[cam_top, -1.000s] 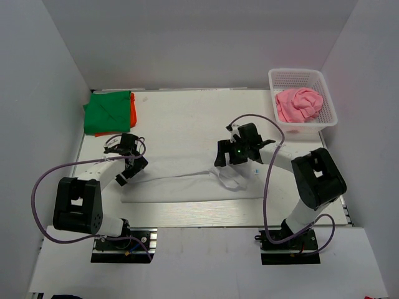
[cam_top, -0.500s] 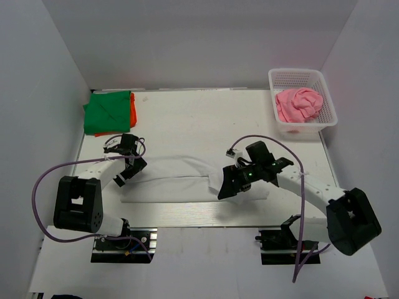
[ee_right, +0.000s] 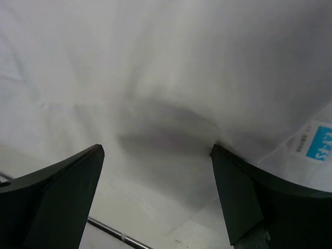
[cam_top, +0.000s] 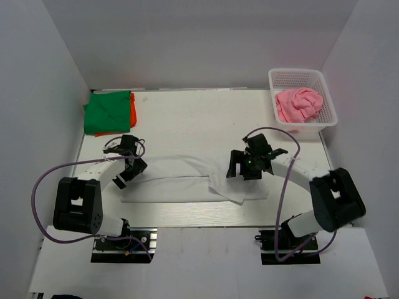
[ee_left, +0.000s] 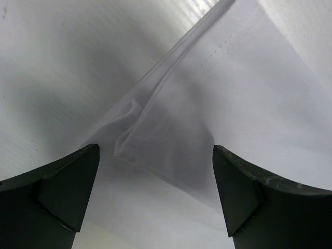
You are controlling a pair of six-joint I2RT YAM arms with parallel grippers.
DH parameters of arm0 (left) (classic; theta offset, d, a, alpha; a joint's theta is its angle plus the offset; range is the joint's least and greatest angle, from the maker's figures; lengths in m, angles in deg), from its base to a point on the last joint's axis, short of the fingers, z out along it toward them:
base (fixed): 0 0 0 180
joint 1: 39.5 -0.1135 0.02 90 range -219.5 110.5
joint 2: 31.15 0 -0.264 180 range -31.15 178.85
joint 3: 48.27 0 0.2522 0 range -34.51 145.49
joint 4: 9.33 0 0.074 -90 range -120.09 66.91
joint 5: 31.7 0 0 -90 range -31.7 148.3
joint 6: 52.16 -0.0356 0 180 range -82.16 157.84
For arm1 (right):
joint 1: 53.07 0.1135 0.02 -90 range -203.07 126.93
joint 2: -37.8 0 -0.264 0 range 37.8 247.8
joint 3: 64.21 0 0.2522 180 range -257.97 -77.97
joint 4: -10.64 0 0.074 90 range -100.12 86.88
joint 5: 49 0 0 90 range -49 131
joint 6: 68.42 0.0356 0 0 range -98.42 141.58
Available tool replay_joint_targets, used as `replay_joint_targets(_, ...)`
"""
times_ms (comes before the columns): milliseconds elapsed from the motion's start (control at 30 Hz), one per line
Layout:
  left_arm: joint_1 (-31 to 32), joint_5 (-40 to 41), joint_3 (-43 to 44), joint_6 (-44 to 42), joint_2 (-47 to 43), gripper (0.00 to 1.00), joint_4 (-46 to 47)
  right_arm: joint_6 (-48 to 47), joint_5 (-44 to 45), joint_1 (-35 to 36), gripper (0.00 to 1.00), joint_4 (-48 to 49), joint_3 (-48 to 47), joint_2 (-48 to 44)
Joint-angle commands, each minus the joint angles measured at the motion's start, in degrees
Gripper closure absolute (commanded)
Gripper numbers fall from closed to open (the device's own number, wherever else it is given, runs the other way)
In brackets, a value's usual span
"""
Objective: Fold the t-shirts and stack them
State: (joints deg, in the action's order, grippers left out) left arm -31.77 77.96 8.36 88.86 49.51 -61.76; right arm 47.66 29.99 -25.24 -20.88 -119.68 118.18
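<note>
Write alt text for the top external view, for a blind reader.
A white t-shirt lies stretched across the table, the open left gripper over its left end, the open right gripper near its right. A green t-shirt on an orange t-shirt lies far left; a pink t-shirt fills a basket far right.

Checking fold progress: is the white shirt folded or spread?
Partly folded: the white shirt lies as a narrow band, layered edges showing.
</note>
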Motion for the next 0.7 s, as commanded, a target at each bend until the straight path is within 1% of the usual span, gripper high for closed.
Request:
replay_joint_targets(0,0.6,-2.3,-2.7,2.7,-3.5,0.00,-2.5,2.9,7.7,-2.5,0.10,3.3,-5.5,6.4)
replay_joint_targets(33,1.2,-2.3,-3.5,3.3,-4.1,0.00,-3.5,2.9,9.2,-3.0,0.10,4.1,-6.2,7.9)
replay_joint_targets(67,1.2,-3.0,-4.3,3.3,-4.7,0.00,-4.1,2.8,9.9,-4.6,0.10,4.5,-7.7,12.2)
replay_joint_targets(133,2.5,-5.2,-6.4,3.9,-5.8,0.00,-4.1,2.3,10.4,-5.9,0.10,5.1,-11.6,15.7)
replay_joint_targets(167,3.0,-6.1,-7.9,3.9,-5.8,0.00,-4.1,1.6,10.7,-7.9,0.10,5.1,-16.3,21.3)
replay_joint_targets(233,3.9,-8.4,-8.5,4.6,-4.5,0.00,-4.1,0.5,10.7,-9.1,0.10,5.0,-20.3,25.2)
replay_joint_targets(267,4.8,-8.9,-9.2,5.1,-3.7,0.00,-4.1,0.4,10.7,-10.4,0.10,4.7,-24.5,31.4)
replay_joint_targets(300,6.1,-10.9,-9.2,5.8,-2.7,0.00,-4.8,0.2,10.0,-10.9,0.10,2.9,-29.9,33.7)
replay_joint_targets(333,6.8,-11.8,-8.7,5.8,-1.7,0.00,-5.4,-0.7,8.9,-11.3,0.10,2.6,-32.3,37.4)
replay_joint_targets(367,7.6,-13.8,-7.9,6.7,0.2,0.00,-6.8,-1.3,8.5,-11.5,0.10,2.7,-36.9,39.2)
replay_joint_targets(400,8.7,-15.1,-7.9,6.7,0.9,0.00,-6.8,-3.7,8.4,-11.6,0.10,2.4,-42.3,42.8)
replay_joint_targets(433,11.0,-16.3,-7.4,6.7,0.9,0.00,-7.5,-4.5,7.4,-11.5,0.10,-0.2,-48.6,47.1)
replay_joint_targets(467,12.0,-18.8,-7.4,7.5,1.5,0.00,-8.3,-5.5,7.9,-11.2,0.10,-2.1,-51.9,49.0)
replay_joint_targets(500,13.3,-20.0,-7.4,8.1,1.5,0.00,-9.1,-7.3,8.5,-11.2,0.10,-3.8,-62.4,54.7)
replay_joint_targets(533,15.4,-21.0,-7.4,8.9,0.6,0.00,-10.3,-7.7,9.2,-11.0,0.10,-6.6,-65.0,56.4)
replay_joint_targets(567,16.3,-22.3,-7.4,10.0,-0.6,0.00,-12.5,-8.2,10.1,-11.0,0.10,-6.8,-66.9,57.7)
replay_joint_targets(600,17.2,-23.3,-8.2,12.0,-2.1,0.00,-12.6,-8.9,10.0,-11.2,0.10,-7.1,-68.8,60.9)
replay_joint_targets(633,19.1,-24.4,-8.9,13.0,-5.9,0.00,-13.2,-9.0,9.3,-11.2,0.10,-7.7,-73.3,61.8)
replay_joint_targets(667,20.0,-25.3,-9.5,14.0,-8.1,0.00,-13.2,-10.1,8.7,-11.2,0.10,-8.2,-74.6,62.4)
